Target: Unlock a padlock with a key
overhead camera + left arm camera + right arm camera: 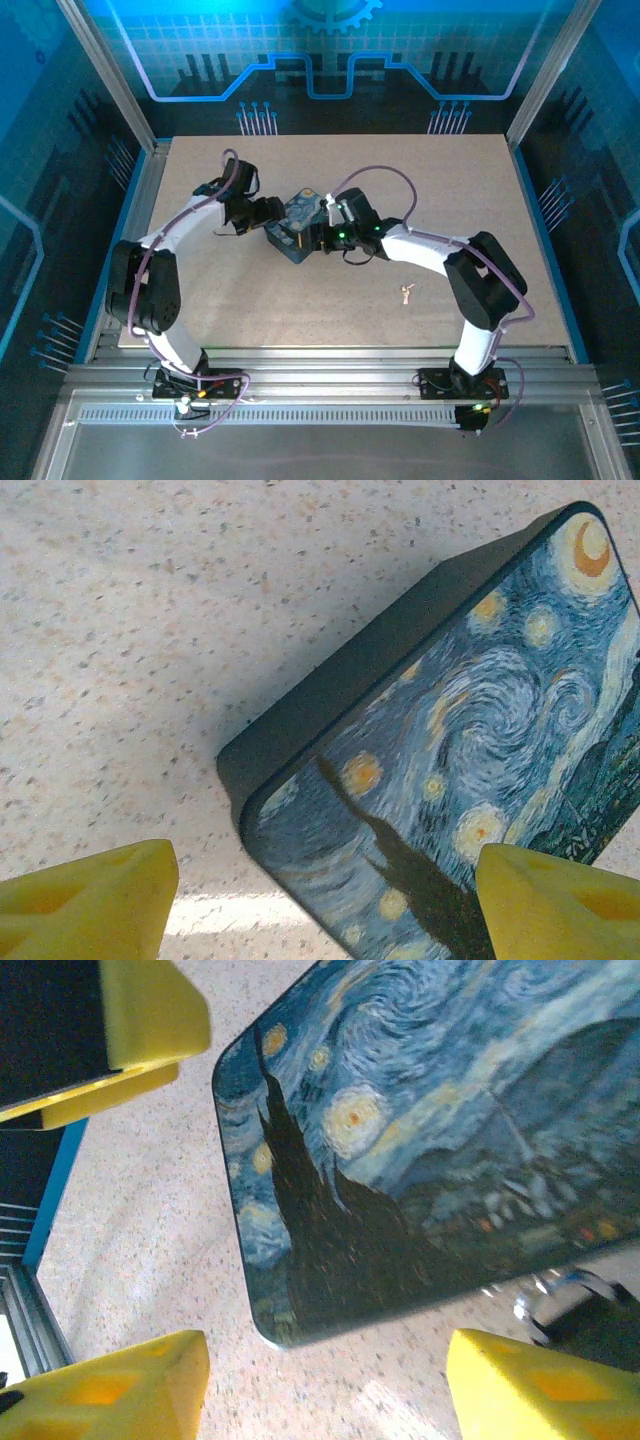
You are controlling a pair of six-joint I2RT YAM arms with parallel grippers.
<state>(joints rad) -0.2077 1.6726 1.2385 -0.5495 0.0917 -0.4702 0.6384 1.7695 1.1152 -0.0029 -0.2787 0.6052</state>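
The padlock (575, 1305) lies on the table beside the tin's long edge, its thin silvery shackle showing and its dark body partly cut off at the right of the right wrist view. A tiny pale key (407, 293) lies alone on the table, right of and nearer than both grippers. My left gripper (268, 213) (325, 920) is open at the tin's left corner, nothing between its yellow fingers (90, 900). At the tin's near-right side my right gripper (318, 236) (325, 1390) is also open and empty, the padlock just off its right finger (540, 1390).
The dark blue swirl-painted tin (298, 225) (470, 740) (420, 1130) lies flat between the two grippers at the table's middle. The left arm's yellow fingers (150, 1020) show beyond the tin. Metal rails (320, 385) run along the near edge.
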